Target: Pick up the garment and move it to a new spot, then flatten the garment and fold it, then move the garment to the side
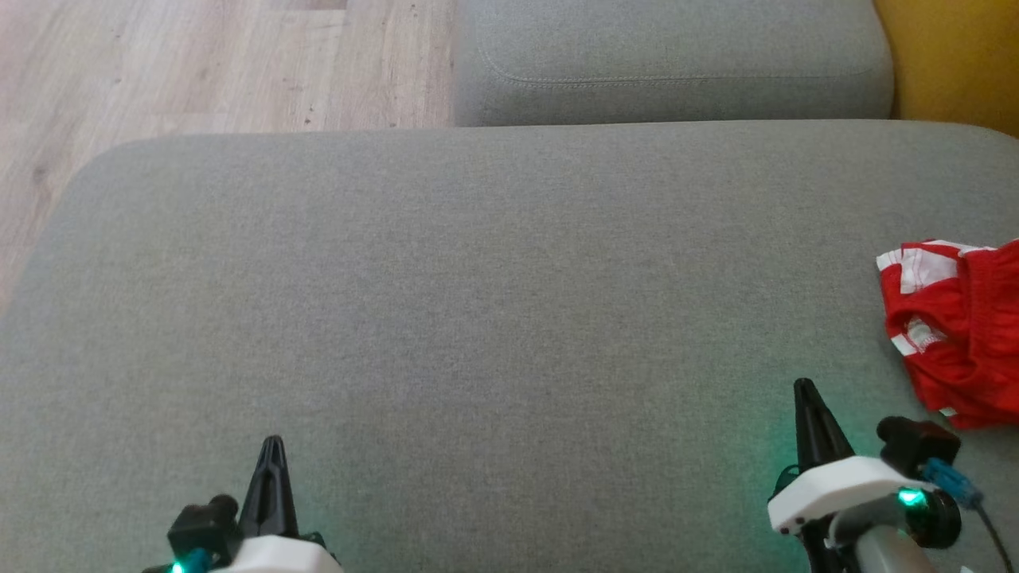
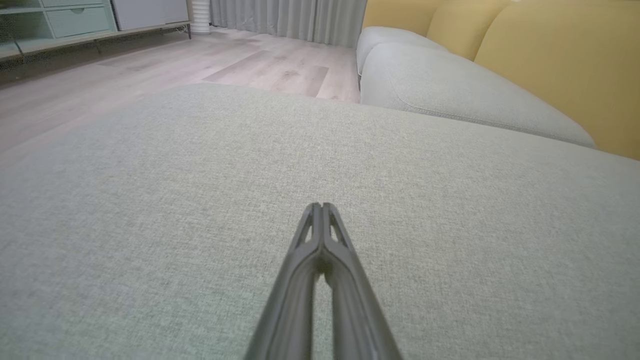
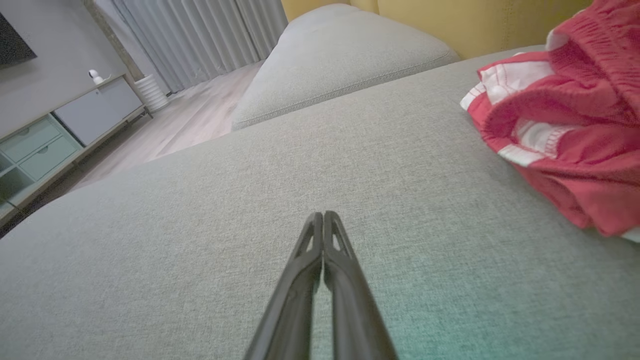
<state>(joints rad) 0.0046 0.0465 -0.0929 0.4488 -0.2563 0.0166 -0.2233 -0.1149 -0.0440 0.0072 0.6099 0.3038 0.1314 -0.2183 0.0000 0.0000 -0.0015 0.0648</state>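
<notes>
The left gripper [image 1: 272, 447] sits at the lower left of the head view, low over the wide grey seat cushion [image 1: 478, 278], and its jaws are pressed together with nothing between them; the left wrist view shows the two dark fingers [image 2: 300, 280] meeting at their tips over bare grey fabric. The right gripper [image 1: 804, 391] stands at the lower right, a little further up the cushion than the left one, and its jaws are likewise closed tight and empty, the tips touching in the right wrist view [image 3: 323, 217]. A green glow from the wrist lights falls on the fabric beside each gripper. The red garment [image 1: 959, 334], with white bands and trim, lies crumpled in a heap at the right edge of the cushion, partly cut off by the edge of the head view. It is near the right gripper, on its right and ahead of it, but not touching it; in the right wrist view it fills the upper right corner [image 3: 565, 125], with grey cushion between it and the fingertips. Beyond the seat lies a second grey cushion [image 1: 677, 64], with a yellow backrest [image 1: 955, 56] to its right and pale wooden floor [image 1: 199, 64] to its left. A low cabinet [image 2: 75, 20] and grey curtains [image 2: 290, 20] stand across the room.
</notes>
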